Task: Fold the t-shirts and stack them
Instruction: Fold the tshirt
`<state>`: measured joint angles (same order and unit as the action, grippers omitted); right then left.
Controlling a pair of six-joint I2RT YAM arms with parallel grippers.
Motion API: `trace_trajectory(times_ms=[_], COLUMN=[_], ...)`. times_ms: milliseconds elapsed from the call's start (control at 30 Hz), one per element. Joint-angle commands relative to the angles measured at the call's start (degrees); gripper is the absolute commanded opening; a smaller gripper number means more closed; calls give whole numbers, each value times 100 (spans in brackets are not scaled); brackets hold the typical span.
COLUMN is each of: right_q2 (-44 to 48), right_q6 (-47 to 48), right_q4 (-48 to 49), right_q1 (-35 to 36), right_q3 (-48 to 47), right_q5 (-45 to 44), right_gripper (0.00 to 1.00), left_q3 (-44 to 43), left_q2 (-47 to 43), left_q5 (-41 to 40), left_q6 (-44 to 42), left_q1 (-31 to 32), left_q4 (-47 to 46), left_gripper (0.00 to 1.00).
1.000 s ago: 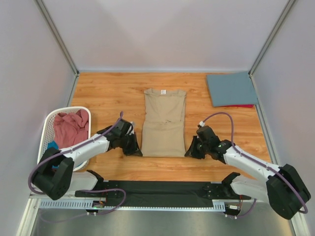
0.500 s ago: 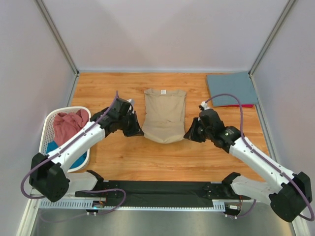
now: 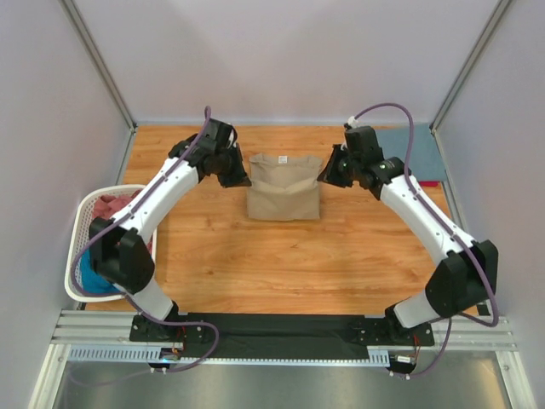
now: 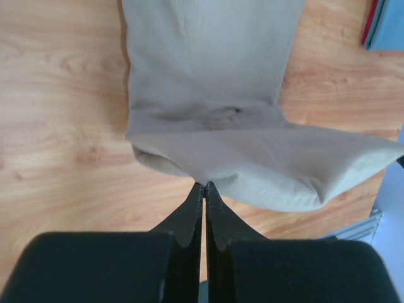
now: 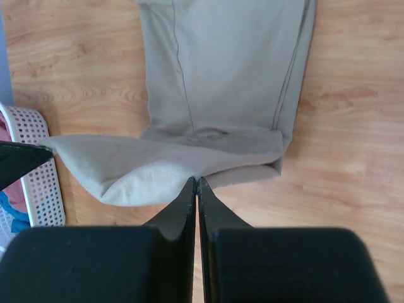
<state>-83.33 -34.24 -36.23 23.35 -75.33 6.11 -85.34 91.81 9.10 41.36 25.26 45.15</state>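
The tan shirt is soft, matte woven cloth, doubled over on itself into a short, near-square shape; its upper layer is held in the air above the far middle of the desk, with the fold line toward the near side. The lower layer is smooth, with straight side seams visible in the right wrist view; the upper layer sags between its two held corners and shows a rounded, pillow-like edge in both wrist views.

The left hand is clamped on the left hem corner, its black tapered fingers pressed together with only cloth between them; the right hand is clamped in the same way on the right hem corner.

One second earlier the shirt lay at full length, with both hands at the hem on the near side; half a second earlier the hem was lifted partway. The hem is now held in the air, still short of the collar end, the visible length is roughly halved, and both arms are stretched far forward.

The desk is wood-grain laminate in a warm orange tone. At the far right corner a slate-blue shirt lies folded flat on a red shirt, of which only an edge shows. At the left edge stands a white perforated plastic basket; it holds a crumpled pink shirt and a teal one.
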Motion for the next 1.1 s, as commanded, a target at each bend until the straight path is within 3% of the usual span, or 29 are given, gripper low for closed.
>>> trace_trajectory(times_ms=[0, 433, 900, 933, 1067], right_q2=[-576, -2925, -4665, -4770, -5376], right_q6=[374, 611, 383, 348, 120], right_q4=[90, 441, 1574, 1662, 1742], right_q1=[-269, -920, -1131, -1140, -1236], right_q3=[-805, -3073, -4375, -4489, -5035], right_q5=[250, 1006, 1112, 1077, 823], right_gripper=[0, 0, 0, 0, 4], left_q3=[-702, -2785, -4348, -4481, -5088], left_q2=[556, 2736, 4668, 4784, 5302], left_q5=[161, 1085, 1533, 1568, 1691], left_q6=[-269, -594, -287, -269, -120], left_q1=[-214, -829, -1251, -1286, -1391], left_q4=[-32, -1201, -2229, -2412, -2835], left_gripper=[0, 0, 0, 1, 28])
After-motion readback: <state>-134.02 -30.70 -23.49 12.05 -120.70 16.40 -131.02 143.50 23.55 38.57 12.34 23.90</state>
